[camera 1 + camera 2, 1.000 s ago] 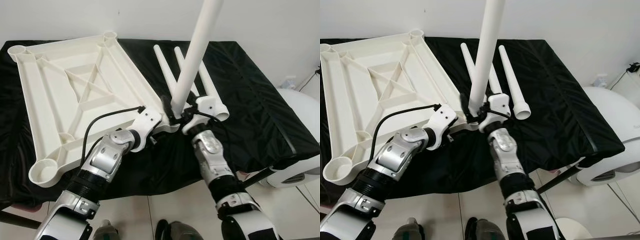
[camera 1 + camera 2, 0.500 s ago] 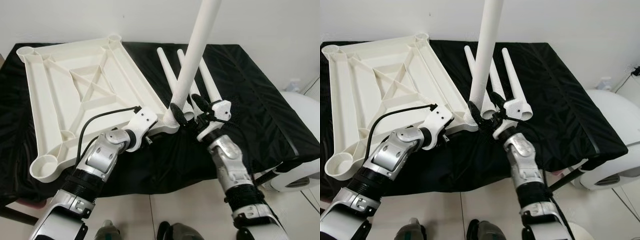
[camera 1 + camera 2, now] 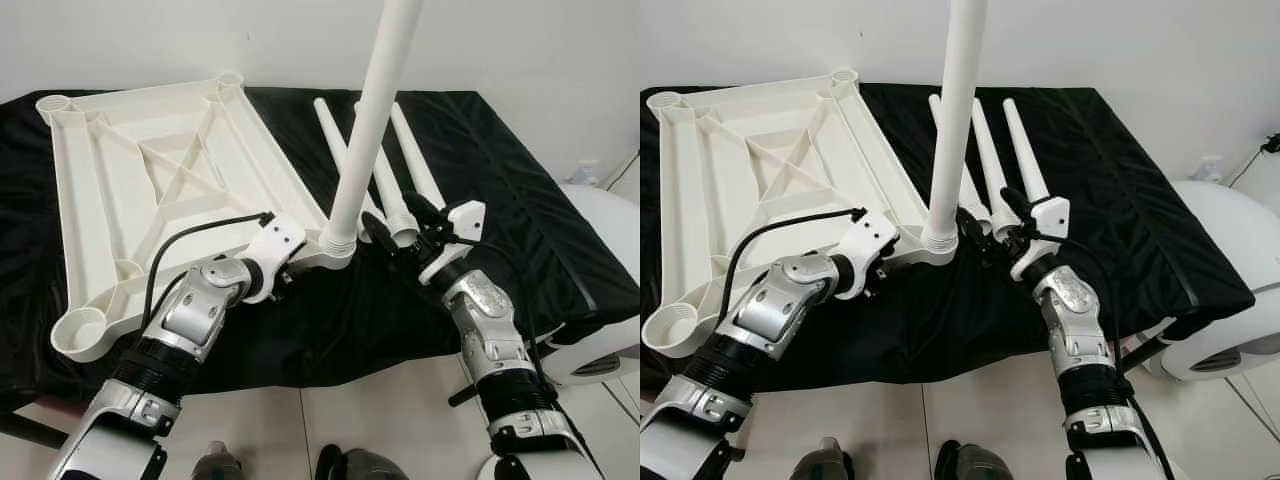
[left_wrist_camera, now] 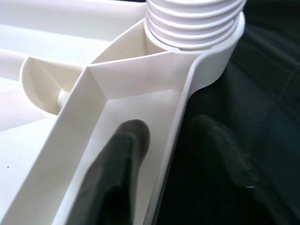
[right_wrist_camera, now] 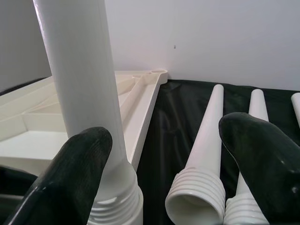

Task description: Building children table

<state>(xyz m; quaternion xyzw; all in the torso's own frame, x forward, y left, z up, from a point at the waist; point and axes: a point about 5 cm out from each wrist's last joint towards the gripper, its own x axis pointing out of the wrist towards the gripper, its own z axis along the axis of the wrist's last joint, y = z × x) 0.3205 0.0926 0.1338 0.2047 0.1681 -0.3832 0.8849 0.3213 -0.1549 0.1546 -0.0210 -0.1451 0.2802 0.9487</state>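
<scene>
Black cloth point(image 3: 500, 190) covers the whole work surface, which stands against a plain white wall point(image 3: 520, 40); pale floor tiles point(image 3: 390, 420) show along its near edge, and a rounded white appliance point(image 3: 605, 230) sits off the robot's right. One white tabletop point(image 3: 150, 190) lies upside down on the cloth, ribbed underside up, with a round socket at each of its four corners. Four white legs can be counted. One standing leg point(image 3: 370, 120) rises upright from the near right corner socket, its threaded base seated in the socket's ring. Three loose legs point(image 3: 385, 180) lie side by side on the cloth just beyond that corner, threaded ends toward the robot. The left gripper point(image 4: 183, 154) straddles the tabletop's rim beside the occupied socket, one finger inside the frame and the other outside on the cloth, the two set apart with the rim between them. The right gripper point(image 3: 395, 225) hovers just beside the standing leg's base, its fingers point(image 5: 70, 178) spread wide and clamped on nothing, above the loose legs' threaded ends.
</scene>
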